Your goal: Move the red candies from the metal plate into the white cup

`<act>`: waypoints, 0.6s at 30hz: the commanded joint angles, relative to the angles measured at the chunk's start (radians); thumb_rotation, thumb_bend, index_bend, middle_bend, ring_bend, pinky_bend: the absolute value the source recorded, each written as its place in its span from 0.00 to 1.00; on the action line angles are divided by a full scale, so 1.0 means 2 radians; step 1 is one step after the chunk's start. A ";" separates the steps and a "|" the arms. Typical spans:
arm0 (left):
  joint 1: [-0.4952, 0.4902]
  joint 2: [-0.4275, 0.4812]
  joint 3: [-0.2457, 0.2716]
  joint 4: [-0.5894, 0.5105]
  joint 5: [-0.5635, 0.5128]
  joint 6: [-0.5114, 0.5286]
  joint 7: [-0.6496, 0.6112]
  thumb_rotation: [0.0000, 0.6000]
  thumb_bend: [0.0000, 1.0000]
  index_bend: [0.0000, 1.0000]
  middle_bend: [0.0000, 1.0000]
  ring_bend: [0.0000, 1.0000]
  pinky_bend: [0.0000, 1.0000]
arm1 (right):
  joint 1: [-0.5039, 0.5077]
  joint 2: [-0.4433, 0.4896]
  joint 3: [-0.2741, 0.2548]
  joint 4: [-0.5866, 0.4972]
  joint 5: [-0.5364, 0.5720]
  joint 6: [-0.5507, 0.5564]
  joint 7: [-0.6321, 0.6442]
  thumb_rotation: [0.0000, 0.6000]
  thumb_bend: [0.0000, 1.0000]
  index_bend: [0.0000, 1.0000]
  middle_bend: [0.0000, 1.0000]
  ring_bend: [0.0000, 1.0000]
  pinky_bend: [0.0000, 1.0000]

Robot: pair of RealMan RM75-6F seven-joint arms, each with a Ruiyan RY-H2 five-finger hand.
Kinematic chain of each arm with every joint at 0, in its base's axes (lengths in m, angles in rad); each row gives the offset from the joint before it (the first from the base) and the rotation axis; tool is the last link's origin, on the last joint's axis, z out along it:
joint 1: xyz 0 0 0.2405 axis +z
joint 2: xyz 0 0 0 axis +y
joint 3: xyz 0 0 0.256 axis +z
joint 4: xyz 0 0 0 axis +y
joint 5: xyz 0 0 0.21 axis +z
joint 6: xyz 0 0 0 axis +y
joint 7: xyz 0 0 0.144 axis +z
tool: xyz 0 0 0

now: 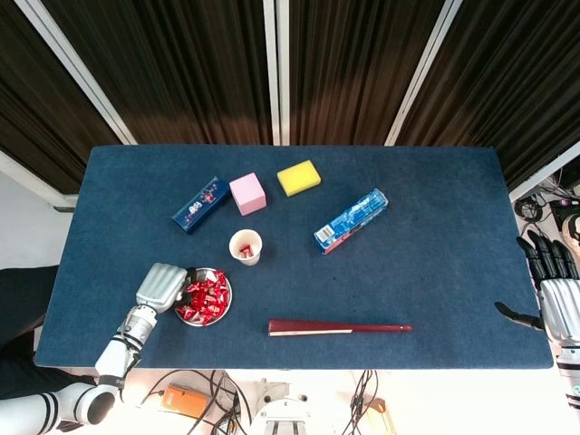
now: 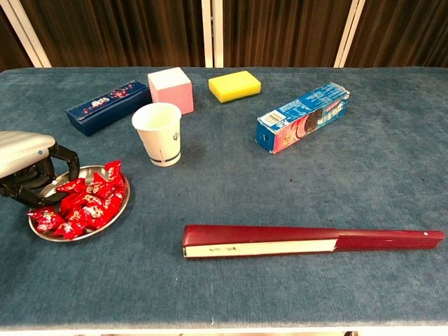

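Red candies (image 2: 84, 199): a loose heap of small foil-wrapped pieces on the metal plate (image 2: 42, 233), near the table's front left. One piece (image 1: 246, 249) already lies inside the white cup. Judged light, crinkly and slippery in their wrappers; they should shift or scatter if pushed, so one is best pinched across its body or by a twisted wrapper end, from the top of the heap.

White cup (image 2: 160, 132): paper, upright, open mouth up, standing just behind the plate and apart from it. Likely light and easy to tip if knocked.

Left hand (image 2: 31, 171): over the plate's left edge, dark fingers curled down among the candies; whether any piece is caught between them cannot be told.

Right hand (image 1: 553, 290): at the table's far right edge, fingers apart, holding nothing; seen only from the head view.

Other items: blue tin (image 2: 108, 106), pink box (image 2: 170, 87), yellow sponge (image 2: 234, 85), biscuit box (image 2: 302, 116), folded red fan (image 2: 308, 240), all on the blue table cloth (image 2: 378, 175).
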 commanded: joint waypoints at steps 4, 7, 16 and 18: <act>0.003 0.016 -0.009 -0.026 0.019 0.021 -0.019 1.00 0.41 0.55 0.92 0.84 0.72 | -0.001 0.000 0.000 -0.001 -0.001 0.003 -0.001 1.00 0.12 0.00 0.00 0.00 0.00; 0.000 0.030 -0.023 -0.051 0.031 0.034 -0.036 1.00 0.41 0.55 0.92 0.84 0.72 | -0.003 0.001 0.000 -0.002 -0.002 0.006 -0.002 1.00 0.12 0.00 0.00 0.00 0.00; -0.054 0.031 -0.087 -0.086 0.021 0.005 -0.058 1.00 0.41 0.55 0.93 0.85 0.72 | -0.008 0.002 -0.001 -0.005 -0.002 0.012 -0.005 1.00 0.12 0.00 0.00 0.00 0.00; -0.071 0.023 -0.098 -0.080 0.006 -0.013 -0.054 1.00 0.41 0.55 0.93 0.85 0.72 | -0.009 0.003 -0.002 -0.006 -0.002 0.013 -0.006 1.00 0.12 0.00 0.00 0.00 0.00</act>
